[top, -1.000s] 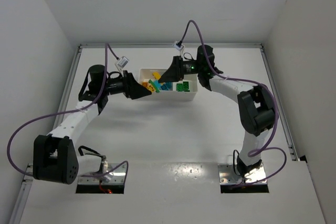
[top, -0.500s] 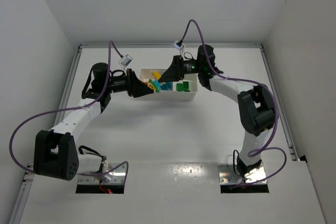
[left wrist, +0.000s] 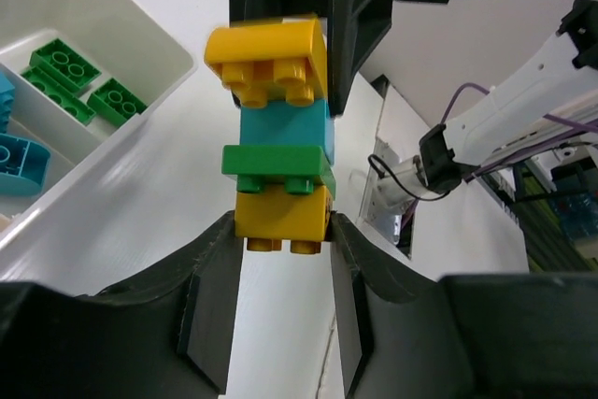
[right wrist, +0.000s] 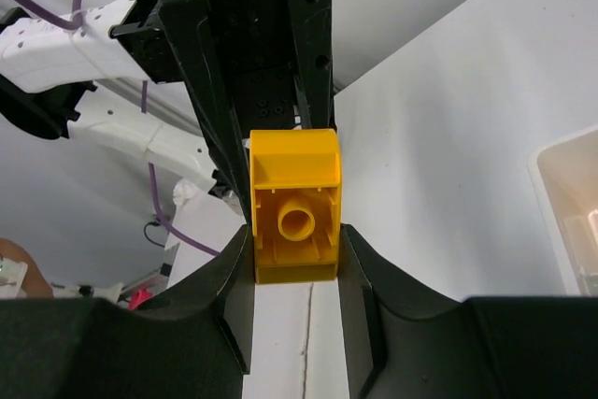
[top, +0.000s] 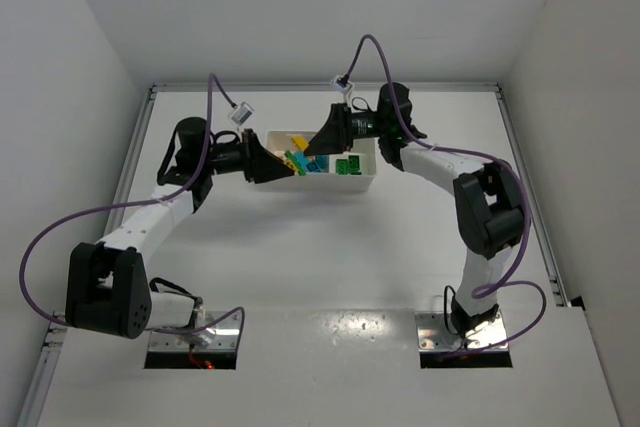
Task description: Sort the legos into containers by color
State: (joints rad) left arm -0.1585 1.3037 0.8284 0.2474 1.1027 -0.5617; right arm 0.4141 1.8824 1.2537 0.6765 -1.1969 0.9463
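A stack of legos (top: pixel 294 159) hangs over the left end of the white tray (top: pixel 366 183), held between both grippers. In the left wrist view it reads yellow (left wrist: pixel 268 61), cyan (left wrist: pixel 283 124), green (left wrist: pixel 277 162), yellow (left wrist: pixel 280 215). My left gripper (left wrist: pixel 282 234) is shut on the near yellow brick. My right gripper (right wrist: pixel 295 251) is shut on the yellow brick (right wrist: pixel 294 207) at the other end, whose hollow underside faces its camera. From above, the left gripper (top: pixel 274 169) and right gripper (top: pixel 318 145) meet tip to tip.
Green legos (top: pixel 348 165) lie in the tray's right container, cyan ones (top: pixel 318 166) in the middle, yellow ones (top: pixel 297 140) in the left. The left wrist view shows green bricks (left wrist: pixel 73 69) and a cyan one (left wrist: pixel 21 162) inside the tray wall (left wrist: pixel 149 39).
My left gripper moved right up to the stack and closed on its near yellow brick. The right gripper kept its hold and barely moved.
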